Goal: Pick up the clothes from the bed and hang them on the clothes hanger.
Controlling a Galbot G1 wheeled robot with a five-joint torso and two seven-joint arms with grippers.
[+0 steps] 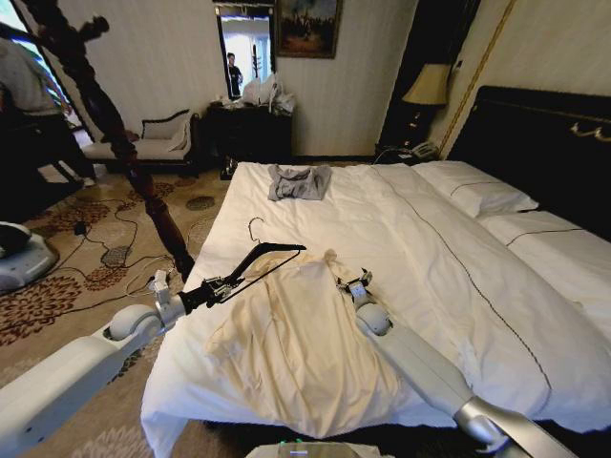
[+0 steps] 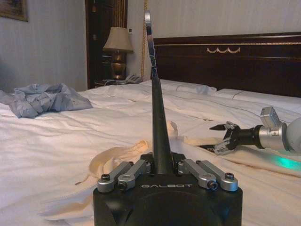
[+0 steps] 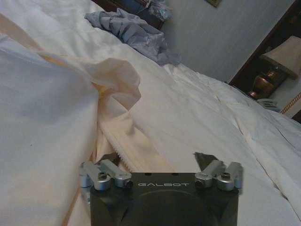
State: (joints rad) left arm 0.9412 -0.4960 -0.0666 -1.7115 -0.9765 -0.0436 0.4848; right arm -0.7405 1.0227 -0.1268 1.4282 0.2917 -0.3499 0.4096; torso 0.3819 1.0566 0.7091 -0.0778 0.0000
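Cream, thin soft fabric is lying across the lower centre of the head view: this is the large pale-yellow collared shirt, spread on the near end of the wide white-sheeted bed, whose tall black headboard with gold trim is standing at the right edge of the frame. We are holding our left gripper at centre left of the head view, just beside the shirt's upper left part, with its fingers pressed together on one end of the slim black shoulder-shaped hanger. The hanger is slanting up and to the right over the shirt's top edge, its thin silver wire hook curling over the white sheet. In the left wrist view the hanger is rising straight out from between the closed fingers. We are resting our right gripper at the centre of the head view, at the shirt's upper right edge near the collar, with its fingers apart; in the right wrist view the shirt is bunching just ahead of the spread fingers. A small crumpled grey garment is lying farther up the bed, well apart from the shirt.
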